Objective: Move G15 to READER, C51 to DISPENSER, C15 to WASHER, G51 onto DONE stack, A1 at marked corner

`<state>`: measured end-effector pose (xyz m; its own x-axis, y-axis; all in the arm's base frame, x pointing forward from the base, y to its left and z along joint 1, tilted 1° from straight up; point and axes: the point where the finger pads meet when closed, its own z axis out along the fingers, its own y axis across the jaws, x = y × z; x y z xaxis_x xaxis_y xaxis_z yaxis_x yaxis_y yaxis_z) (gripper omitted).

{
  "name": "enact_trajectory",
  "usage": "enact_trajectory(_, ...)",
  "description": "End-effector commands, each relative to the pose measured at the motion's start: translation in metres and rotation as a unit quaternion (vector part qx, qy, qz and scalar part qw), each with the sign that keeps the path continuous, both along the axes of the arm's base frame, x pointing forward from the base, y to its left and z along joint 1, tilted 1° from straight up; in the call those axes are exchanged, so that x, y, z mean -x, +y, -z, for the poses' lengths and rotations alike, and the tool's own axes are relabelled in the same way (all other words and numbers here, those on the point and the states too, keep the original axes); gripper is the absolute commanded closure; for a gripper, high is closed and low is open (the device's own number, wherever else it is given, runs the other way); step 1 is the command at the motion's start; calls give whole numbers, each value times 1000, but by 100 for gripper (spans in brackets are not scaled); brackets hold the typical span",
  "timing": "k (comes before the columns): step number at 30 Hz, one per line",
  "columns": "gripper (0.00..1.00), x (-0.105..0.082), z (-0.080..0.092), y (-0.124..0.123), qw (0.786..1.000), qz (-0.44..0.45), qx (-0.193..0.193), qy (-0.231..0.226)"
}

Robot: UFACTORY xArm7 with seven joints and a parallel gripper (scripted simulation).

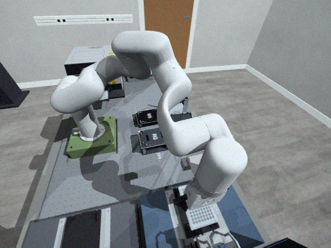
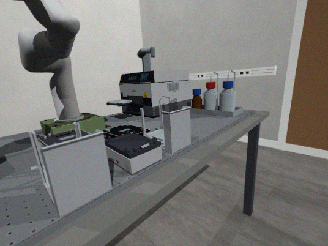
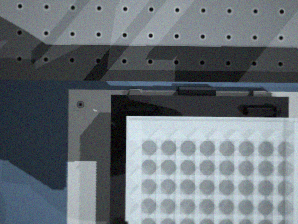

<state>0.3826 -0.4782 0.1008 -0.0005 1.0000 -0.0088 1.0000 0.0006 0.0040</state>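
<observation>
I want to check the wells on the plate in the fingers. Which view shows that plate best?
The wrist view: the white plate fills the lower right of the picture, with rows of round wells plain to see. The top view shows the plate small, below the gripper, partly covered by the wrist. The exterior view does not show it.
</observation>
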Motion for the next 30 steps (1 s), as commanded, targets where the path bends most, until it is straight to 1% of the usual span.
enact_trajectory(1,100,0,-5,-1,1000,0,2,-1)
enact_trajectory(30,100,0,-41,-1,1000,0,2,-1)
